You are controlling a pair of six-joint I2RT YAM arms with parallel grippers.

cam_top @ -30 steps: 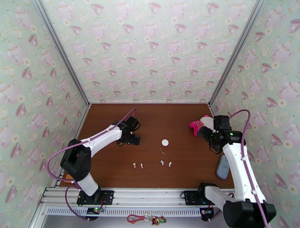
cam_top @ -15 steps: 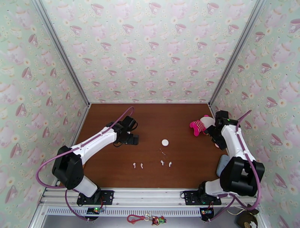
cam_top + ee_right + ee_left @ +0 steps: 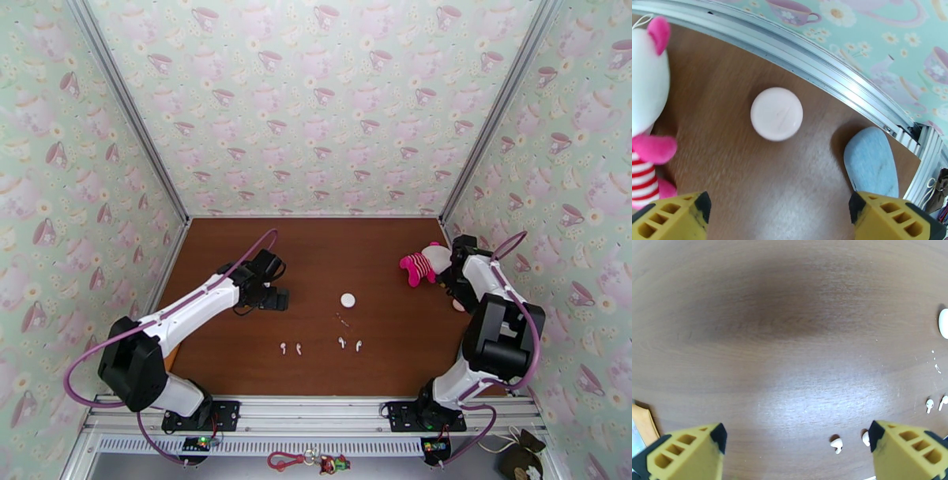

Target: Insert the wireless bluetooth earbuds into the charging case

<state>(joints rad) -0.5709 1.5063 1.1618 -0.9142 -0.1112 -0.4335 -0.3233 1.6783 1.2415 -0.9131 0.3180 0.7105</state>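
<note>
Left gripper hangs low over the table. Its two yellow fingers are spread wide and nothing is between them. Nearest to it are two earbuds, lying on the wood just beside the tip of the finger that is on the right in the wrist view. One of them is partly hidden behind that tip. A second pair lies further out on that same side, well apart from the gripper. Beyond this pair are some small crumbs, and further still is the white case, cut by the edge of the view.

Right gripper is also wide open and holds nothing. A pink case lies ahead of it, in line with the gap between the fingers but apart from them. A plush toy is beside the left finger, and a blue-grey pad lies just past the right finger. All four earbuds are far from this gripper, across the table.
</note>
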